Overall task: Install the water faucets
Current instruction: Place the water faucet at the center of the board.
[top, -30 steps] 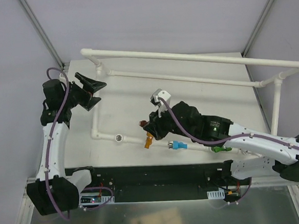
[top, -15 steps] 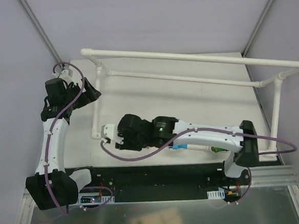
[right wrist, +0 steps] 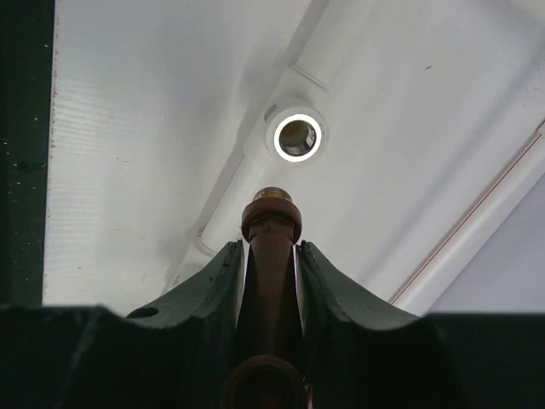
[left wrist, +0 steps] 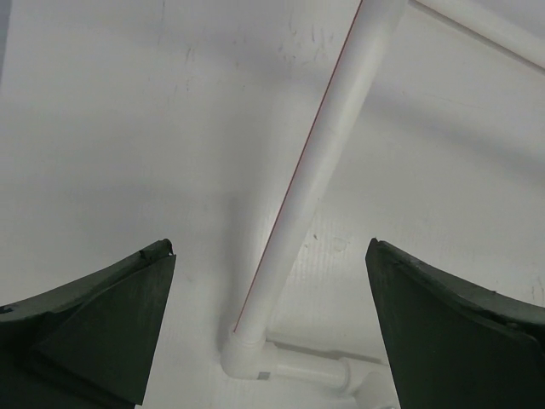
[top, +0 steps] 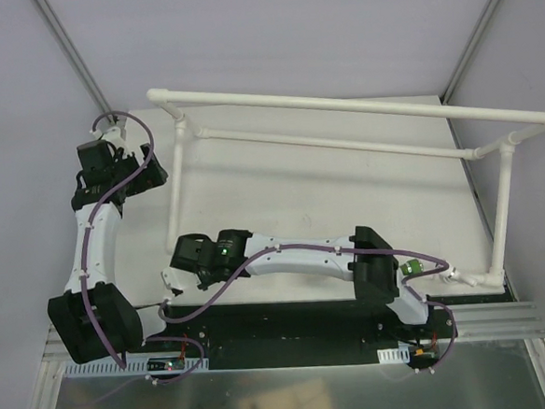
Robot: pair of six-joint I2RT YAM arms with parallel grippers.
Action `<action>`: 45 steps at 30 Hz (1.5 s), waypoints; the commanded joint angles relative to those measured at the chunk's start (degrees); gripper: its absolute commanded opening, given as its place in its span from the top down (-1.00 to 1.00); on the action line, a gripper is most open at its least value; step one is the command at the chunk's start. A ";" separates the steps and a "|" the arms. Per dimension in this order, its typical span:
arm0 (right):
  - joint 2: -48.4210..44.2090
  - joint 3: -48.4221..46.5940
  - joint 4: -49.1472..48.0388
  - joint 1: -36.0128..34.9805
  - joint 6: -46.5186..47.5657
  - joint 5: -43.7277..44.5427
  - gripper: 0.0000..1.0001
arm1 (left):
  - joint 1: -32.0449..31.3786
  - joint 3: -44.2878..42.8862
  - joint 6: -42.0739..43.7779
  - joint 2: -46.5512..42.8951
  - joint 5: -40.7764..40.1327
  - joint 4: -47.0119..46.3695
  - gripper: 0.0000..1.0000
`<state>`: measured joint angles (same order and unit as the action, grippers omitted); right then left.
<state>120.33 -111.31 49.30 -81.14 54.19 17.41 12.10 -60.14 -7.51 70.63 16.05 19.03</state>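
The brown faucet (right wrist: 271,220) is clamped in the right gripper (right wrist: 271,247), its axis aimed at the pipe socket (right wrist: 298,137) just ahead; the left gripper (left wrist: 269,245) is spread empty.

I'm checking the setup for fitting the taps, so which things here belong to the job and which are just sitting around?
Belongs to the job:
- brown faucet, clamped in the right gripper
- open socket on the white pipe frame, just ahead of it
- green faucet, near the right arm's base

Just there:
- left gripper, open and empty above the frame
- circuit board at the near edge
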 commanded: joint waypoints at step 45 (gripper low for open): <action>-2.21 1.80 2.73 1.78 7.33 3.60 1.00 | -12.72 1.60 -3.74 17.00 19.19 -10.94 -0.81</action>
<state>121.60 -108.60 51.55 -79.59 60.69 20.34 2.28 -57.28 -7.44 90.11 23.90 11.88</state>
